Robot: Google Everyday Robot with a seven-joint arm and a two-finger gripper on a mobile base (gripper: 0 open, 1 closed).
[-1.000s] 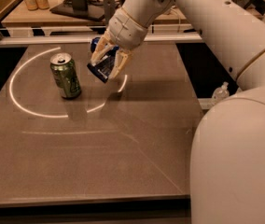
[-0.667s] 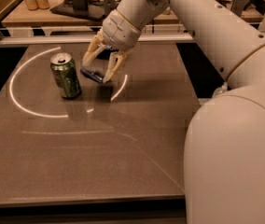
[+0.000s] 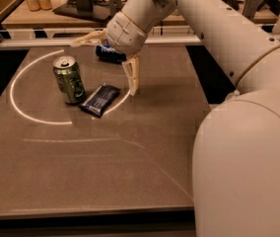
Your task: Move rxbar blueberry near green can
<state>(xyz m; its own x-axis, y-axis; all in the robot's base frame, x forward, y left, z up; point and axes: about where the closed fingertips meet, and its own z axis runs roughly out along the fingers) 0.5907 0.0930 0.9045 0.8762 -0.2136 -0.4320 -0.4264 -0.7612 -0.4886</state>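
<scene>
Gripper (image 3: 104,68) hangs over the far-middle part of the worktop (image 3: 105,172); fingers spread wide, grasping nothing; one fingertip points down toward the surface, the other points off toward the far-left corner.

Rxbar blueberry (image 3: 99,99) lies flat on the worktop, angled, its left end just beside the base of the green can (image 3: 69,80); whether the two touch cannot be told; the can stands upright in the far-left quarter, inside the pale arc (image 3: 19,107) marked on the surface.

Blue can (image 3: 106,53) lies near the far edge, partly hidden behind the wrist.

Judgement: placement looks done, bar is near the can; step in hand is the retreat.

To do it well: lift straight up first, no sideways travel while low; the downward finger hangs just to the right of the bar's far end and could drag it away from the can; keep the jaws wide so nothing is pinched on the way; mind the blue can behind the wrist, a backward swing could set it rolling.
</scene>
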